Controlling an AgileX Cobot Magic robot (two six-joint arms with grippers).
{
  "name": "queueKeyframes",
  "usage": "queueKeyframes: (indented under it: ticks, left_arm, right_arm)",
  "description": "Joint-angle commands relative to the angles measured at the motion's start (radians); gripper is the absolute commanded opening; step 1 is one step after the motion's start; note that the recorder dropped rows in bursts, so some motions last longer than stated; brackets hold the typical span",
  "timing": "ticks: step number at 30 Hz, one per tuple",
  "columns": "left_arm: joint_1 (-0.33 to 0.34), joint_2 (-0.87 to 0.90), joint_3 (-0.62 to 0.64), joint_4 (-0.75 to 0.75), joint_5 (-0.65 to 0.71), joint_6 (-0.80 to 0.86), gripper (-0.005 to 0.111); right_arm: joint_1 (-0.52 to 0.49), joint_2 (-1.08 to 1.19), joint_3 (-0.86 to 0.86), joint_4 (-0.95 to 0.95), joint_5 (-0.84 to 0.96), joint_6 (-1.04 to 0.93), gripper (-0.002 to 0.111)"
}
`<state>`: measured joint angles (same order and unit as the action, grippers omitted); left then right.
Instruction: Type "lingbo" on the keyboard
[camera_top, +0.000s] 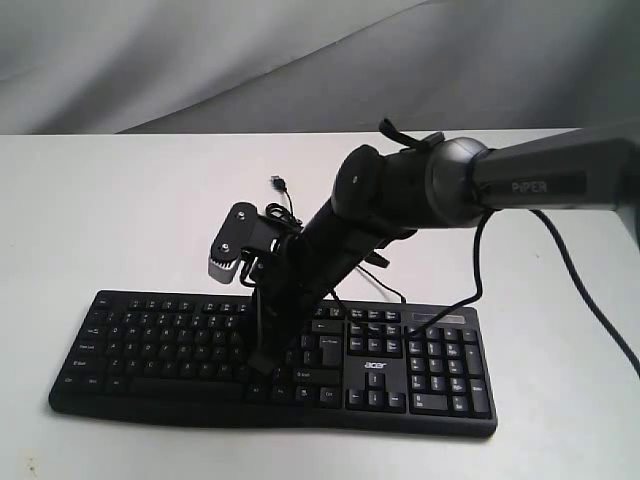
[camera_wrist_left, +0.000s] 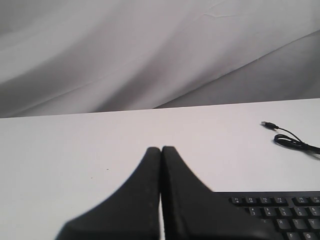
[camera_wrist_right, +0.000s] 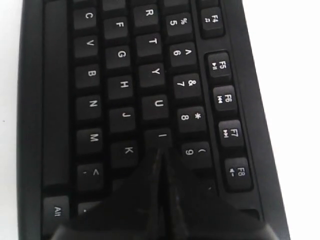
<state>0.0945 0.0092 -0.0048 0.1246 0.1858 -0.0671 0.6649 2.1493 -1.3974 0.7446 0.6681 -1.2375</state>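
The black keyboard (camera_top: 160, 345) with white legends lies along the table's front edge. My right arm reaches across from the right, and its gripper (camera_top: 262, 364) points down onto the letter keys. In the right wrist view the right gripper (camera_wrist_right: 161, 151) is shut with nothing held. Its joined tips rest at the edge of the I key (camera_wrist_right: 161, 136), between K and 9 on the keyboard (camera_wrist_right: 120, 55). My left gripper (camera_wrist_left: 161, 148) is also shut and empty, held level well above the table, short of the keyboard's (camera_wrist_left: 282, 212) far left corner. It does not show in the exterior view.
The keyboard's thin black USB cable (camera_top: 284, 196) lies coiled on the white table (camera_top: 120, 200) behind the keyboard, also in the left wrist view as the cable (camera_wrist_left: 290, 140). A grey cloth backdrop (camera_top: 200, 60) hangs behind the table. The right arm's own cable (camera_top: 585, 300) trails at right.
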Motion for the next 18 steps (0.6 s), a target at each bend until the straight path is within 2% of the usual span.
queueKeyframes:
  ticks: [1,18]
  left_arm:
    - [-0.005,0.006,0.005,0.000,-0.006,-0.002,0.001]
    - [-0.005,0.006,0.005,0.000,-0.006,-0.002,0.001]
  right_arm:
    - [0.000,0.001,0.005,-0.002,-0.001,-0.017,0.000]
    - [0.002,0.002,0.005,0.017,0.034,-0.049,0.000]
